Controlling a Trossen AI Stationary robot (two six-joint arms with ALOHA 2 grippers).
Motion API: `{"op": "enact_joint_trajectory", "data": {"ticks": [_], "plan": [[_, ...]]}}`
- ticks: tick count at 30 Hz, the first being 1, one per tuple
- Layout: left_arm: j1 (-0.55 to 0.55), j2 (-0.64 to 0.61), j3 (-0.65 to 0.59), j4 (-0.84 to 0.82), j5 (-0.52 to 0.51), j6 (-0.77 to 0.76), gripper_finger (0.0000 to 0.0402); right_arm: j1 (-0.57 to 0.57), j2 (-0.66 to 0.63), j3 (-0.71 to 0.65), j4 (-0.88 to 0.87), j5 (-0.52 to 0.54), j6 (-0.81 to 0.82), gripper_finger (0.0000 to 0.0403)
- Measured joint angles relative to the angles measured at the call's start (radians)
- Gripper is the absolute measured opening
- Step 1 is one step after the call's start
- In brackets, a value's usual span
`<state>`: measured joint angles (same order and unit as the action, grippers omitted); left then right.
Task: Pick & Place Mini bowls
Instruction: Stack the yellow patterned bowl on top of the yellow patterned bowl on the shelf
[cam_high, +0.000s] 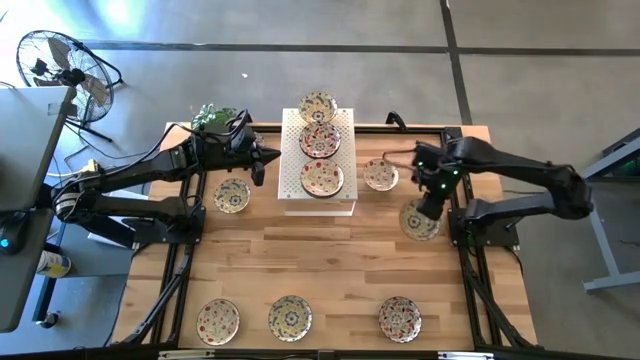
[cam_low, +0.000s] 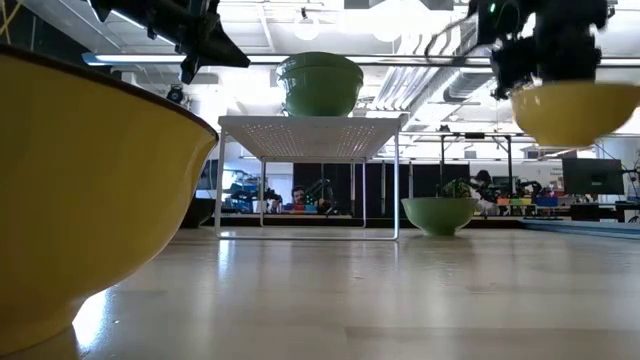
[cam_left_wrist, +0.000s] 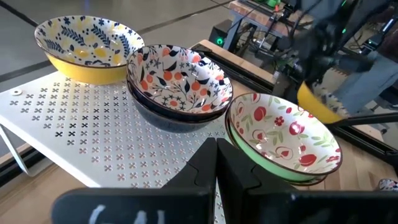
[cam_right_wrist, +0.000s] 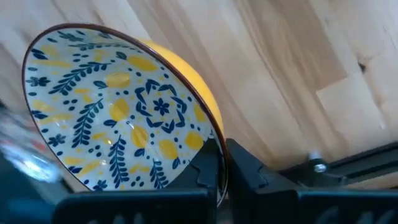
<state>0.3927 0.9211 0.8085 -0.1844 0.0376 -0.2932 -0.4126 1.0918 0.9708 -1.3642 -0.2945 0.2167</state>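
transport is under way: a yellow mini bowl is clamped by the right gripper above the table, so placement on the white rack is judged next, while the left gripper is kept closed and empty beside that rack.

I'm holding one bowl in my right gripper above the table, right of the rack (three bowl stacks sitting on it); my left gripper is hovering left of it.

Your left tool sits with fingers together, facing three bowl stacks on the white rack: yellow bowl, cherry-blossom bowl, green cherry bowl. Beyond, another arm carries a blurred yellow bowl.
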Motion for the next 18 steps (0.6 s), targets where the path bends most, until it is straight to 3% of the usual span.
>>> {"op": "enact_joint_trajectory", "data": {"ticks": [6, 10, 18], "plan": [[0.0, 0.0, 0.0, 0.0, 0.0, 0.0, 0.0001, 0.0, -0.031, 0.147, 0.005, -0.004, 0.289, 0.0005], [0.0, 0.0, 0.0, 0.0, 0.0, 0.0, 0.0001, 0.0, 0.014, 0.306, 0.061, -0.001, 0.389, 0.0005], [0.0, 0.0, 0.0, 0.0, 0.0, 0.0, 0.0001, -0.07, 0.289, 0.665, 0.167, -0.043, 0.478, 0.0005]]}}
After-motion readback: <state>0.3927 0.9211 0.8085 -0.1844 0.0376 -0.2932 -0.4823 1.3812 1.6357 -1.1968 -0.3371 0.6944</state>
